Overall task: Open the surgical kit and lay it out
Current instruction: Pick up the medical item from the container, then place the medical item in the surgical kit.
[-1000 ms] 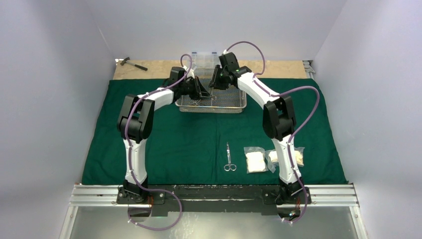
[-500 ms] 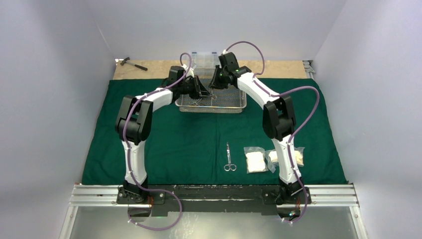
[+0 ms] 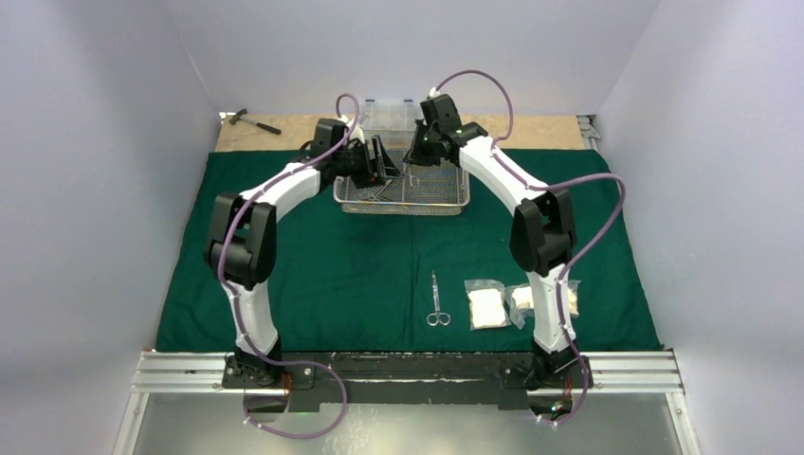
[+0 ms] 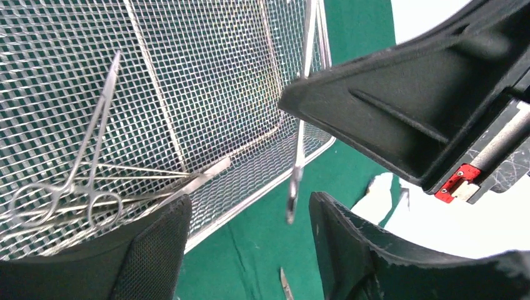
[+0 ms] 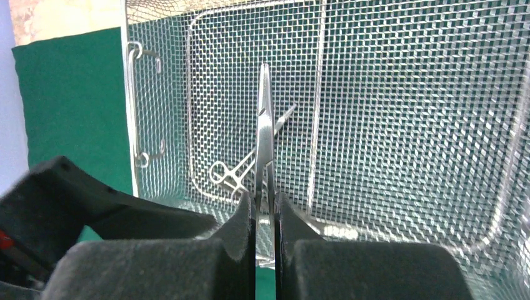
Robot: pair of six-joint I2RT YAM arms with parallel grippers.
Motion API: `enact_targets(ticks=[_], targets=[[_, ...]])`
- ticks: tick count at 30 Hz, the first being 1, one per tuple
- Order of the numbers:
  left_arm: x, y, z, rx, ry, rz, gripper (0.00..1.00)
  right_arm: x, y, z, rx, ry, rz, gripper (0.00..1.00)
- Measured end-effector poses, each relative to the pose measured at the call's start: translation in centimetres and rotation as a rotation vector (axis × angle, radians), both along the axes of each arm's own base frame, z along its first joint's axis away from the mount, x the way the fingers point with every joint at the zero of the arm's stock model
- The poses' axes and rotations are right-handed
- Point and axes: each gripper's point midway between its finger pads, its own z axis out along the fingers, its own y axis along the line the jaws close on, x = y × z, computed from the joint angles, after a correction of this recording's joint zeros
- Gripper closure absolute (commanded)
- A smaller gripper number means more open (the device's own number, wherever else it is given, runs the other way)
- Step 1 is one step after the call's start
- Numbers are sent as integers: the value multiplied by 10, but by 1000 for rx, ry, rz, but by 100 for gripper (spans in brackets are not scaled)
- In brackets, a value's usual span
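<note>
The right fingers [image 5: 206, 262] are closed on a scissors-like tool [image 5: 264, 137], held above the tray [image 5: 406, 125]. The left fingers [image 4: 156, 250] are spread and empty nearby. The tray rests on the green cloth [image 3: 360, 265].

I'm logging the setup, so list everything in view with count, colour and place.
cloth: one, dark green, spread flat
mesh tray: one, steel, far centre of cloth
loose instruments: at least two, steel, in tray
held instrument: one, steel, over tray
scissors: one, steel, near centre of cloth
gauze packets: three, white, right of scissors
plastic box: one, clear, behind tray
hammer: one, dark handle, far left off cloth
left gripper: black, open over tray
right gripper: black, shut on held instrument
</note>
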Motion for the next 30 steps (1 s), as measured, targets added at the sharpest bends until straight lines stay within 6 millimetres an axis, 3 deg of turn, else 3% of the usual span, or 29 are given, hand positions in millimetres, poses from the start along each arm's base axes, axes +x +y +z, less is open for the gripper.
enact_targets(ticks=[7, 12, 17, 20, 24, 30], targets=[[-25, 30, 63, 114, -147, 48, 29, -56, -20, 38, -57, -6, 6, 100], [-54, 60, 92, 197, -221, 133, 29, -127, -14, 21, -163, 77, 59, 100], [-74, 86, 80, 286, -199, 215, 29, -212, 4, -25, -318, 207, 151, 100], [-84, 97, 65, 332, -158, 240, 29, -247, -2, -47, -401, 278, 175, 100], [-95, 107, 50, 380, -107, 255, 29, -266, -15, -62, -457, 337, 156, 100], [-102, 112, 41, 411, -68, 260, 30, -287, -20, -86, -478, 401, 157, 100]])
